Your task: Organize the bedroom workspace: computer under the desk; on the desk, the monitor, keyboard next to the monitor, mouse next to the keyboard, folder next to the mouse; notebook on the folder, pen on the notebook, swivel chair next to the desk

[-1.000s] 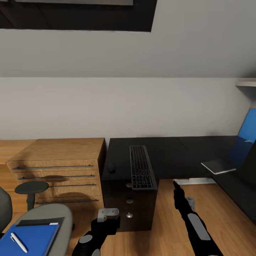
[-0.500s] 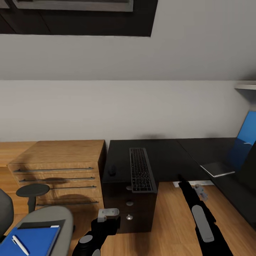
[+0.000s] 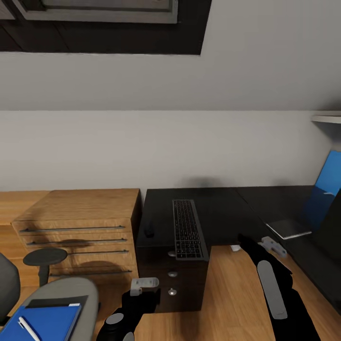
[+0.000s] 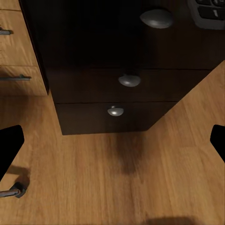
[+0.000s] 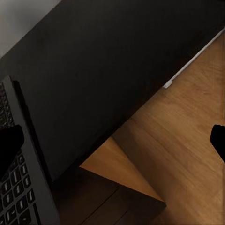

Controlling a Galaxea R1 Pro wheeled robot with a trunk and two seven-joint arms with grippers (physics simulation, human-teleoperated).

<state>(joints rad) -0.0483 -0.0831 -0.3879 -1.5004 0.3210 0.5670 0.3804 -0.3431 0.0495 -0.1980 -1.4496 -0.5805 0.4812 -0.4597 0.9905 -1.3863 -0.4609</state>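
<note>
The keyboard [image 3: 189, 228] lies flat on the black desk [image 3: 222, 208], its near end jutting over the desk's front edge above a dark drawer unit [image 3: 173, 277]; the mouse [image 3: 149, 232] sits just beside it. The keyboard is judged stiff, light and thin, so it is best taken across its short width at the overhanging end. The right gripper [image 3: 273, 243] is near this end with its fingers spread apart, holding nothing. The left gripper [image 3: 144, 284] is also spread and empty.

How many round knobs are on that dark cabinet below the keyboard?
3, in a column down the dark cabinet front: top knob, middle knob, bottom knob. More may be hidden.
</note>
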